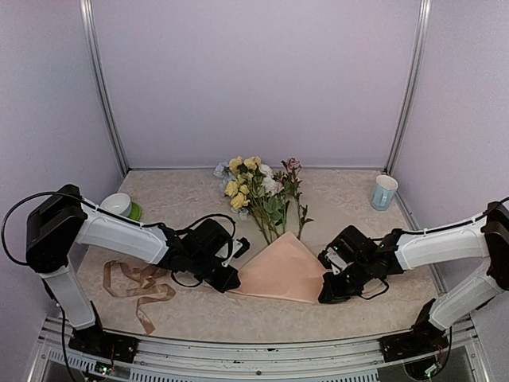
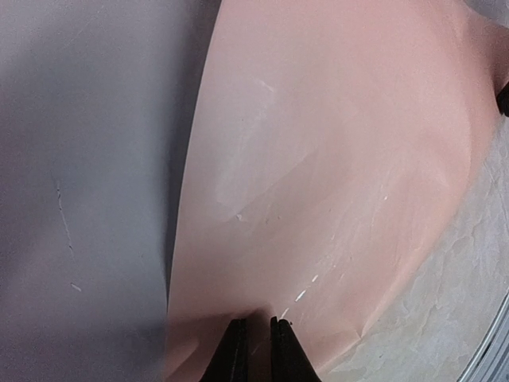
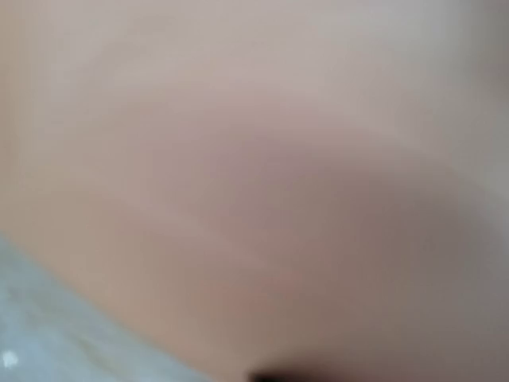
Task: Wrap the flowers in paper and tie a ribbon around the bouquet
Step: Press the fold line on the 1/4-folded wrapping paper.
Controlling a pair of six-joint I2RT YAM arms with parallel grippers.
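Pinching the paper [image 1: 282,270]: right end effector [image 1: 326,294].

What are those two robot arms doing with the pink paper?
They're wrapping flowers. The left hand rests on one corner of the paper, and the right hand, shut, seems to grip the opposite corner. The flowers lie with their stems tucked under the paper. The ribbon lies untouched on the table by the left arm, so nothing's tied yet.
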